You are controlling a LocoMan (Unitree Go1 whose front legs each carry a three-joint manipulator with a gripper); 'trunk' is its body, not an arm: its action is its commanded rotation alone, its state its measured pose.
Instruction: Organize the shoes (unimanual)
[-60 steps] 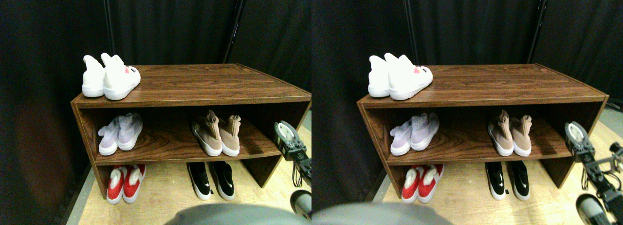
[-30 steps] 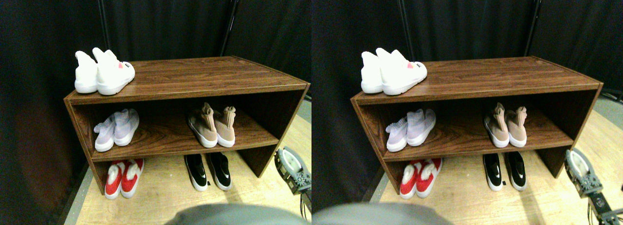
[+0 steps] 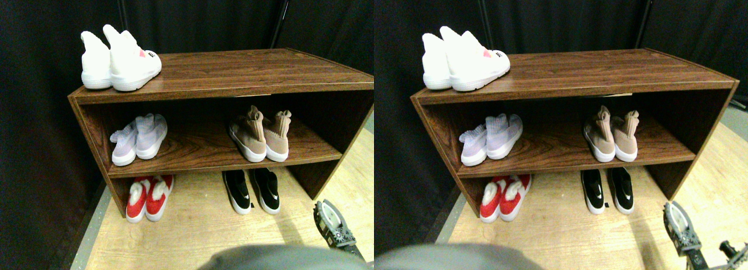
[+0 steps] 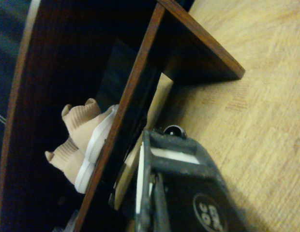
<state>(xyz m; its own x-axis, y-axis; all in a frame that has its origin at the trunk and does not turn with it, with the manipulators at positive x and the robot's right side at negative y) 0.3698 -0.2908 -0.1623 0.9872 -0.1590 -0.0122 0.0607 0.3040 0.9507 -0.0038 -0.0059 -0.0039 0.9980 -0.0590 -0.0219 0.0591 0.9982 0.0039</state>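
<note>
My right gripper (image 3: 332, 224) hung low, right of the rack (image 3: 234, 77). Tan shoes (image 3: 260, 135) sat on its middle shelf. I could not tell the jaw state.

Wooden shoe rack (image 3: 234, 77), white pair (image 3: 117, 59) on its top at the left end, pale lilac pair (image 3: 138, 139) and tan pair (image 3: 260, 135) on its middle shelf, red pair (image 3: 149, 197) and black pair (image 3: 252, 191) on the floor under it, right gripper (image 3: 333, 226) low beside its right end.
</note>
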